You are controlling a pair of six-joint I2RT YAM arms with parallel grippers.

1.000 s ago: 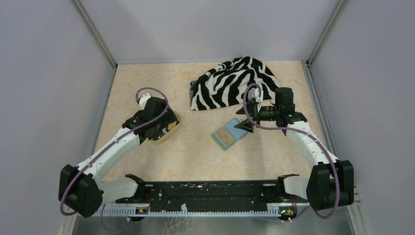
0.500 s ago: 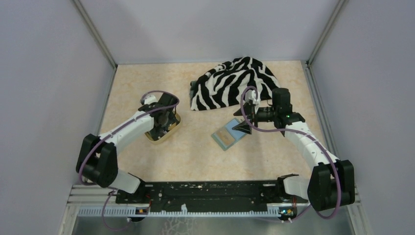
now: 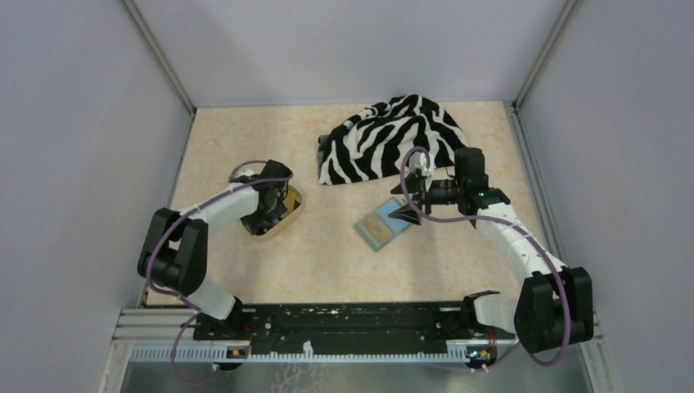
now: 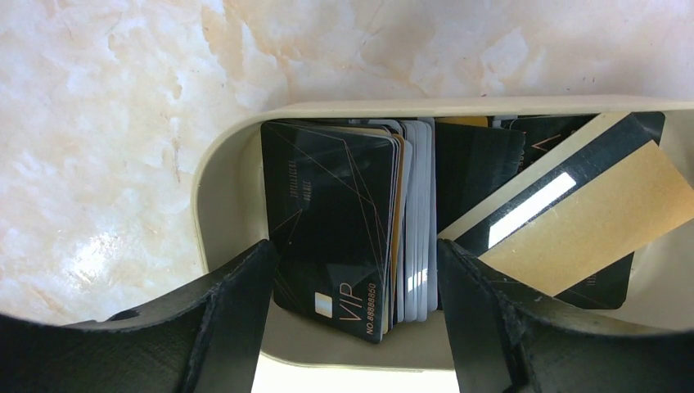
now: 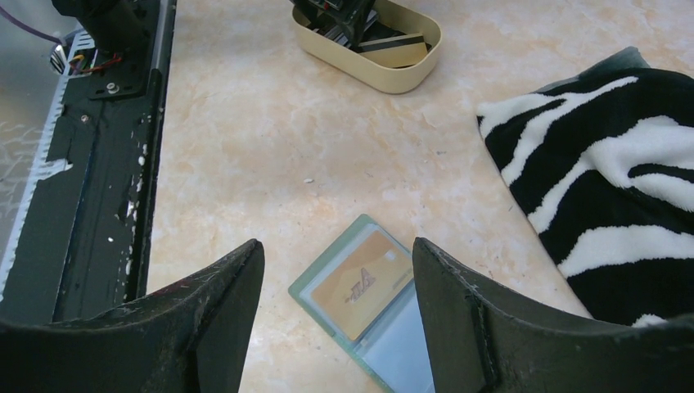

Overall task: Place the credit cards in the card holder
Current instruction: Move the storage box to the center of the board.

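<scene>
Several credit cards (image 4: 335,213) stand on edge as a stack in the tan oval tray (image 4: 214,188), the front one dark with "VIP" on it. A yellow card with a black stripe (image 4: 589,221) leans beside them. My left gripper (image 4: 353,262) reaches down into the tray (image 3: 296,201), jaws open on either side of the stack and close to both its faces. The green card holder (image 5: 393,336) lies open on the table with a yellow-orange card (image 5: 364,282) in its left pocket. Just above it my right gripper (image 5: 337,244) hovers open and empty.
A zebra-striped cloth (image 3: 385,139) is heaped at the back right, close behind the right gripper (image 3: 407,211). The black mounting rail (image 3: 352,319) runs along the near edge. Grey walls enclose the table on three sides.
My left arm has folded and its gripper has dropped lower into the tray, the jaws narrowing around the card stack. The right gripper has shifted slightly left over the holder.
</scene>
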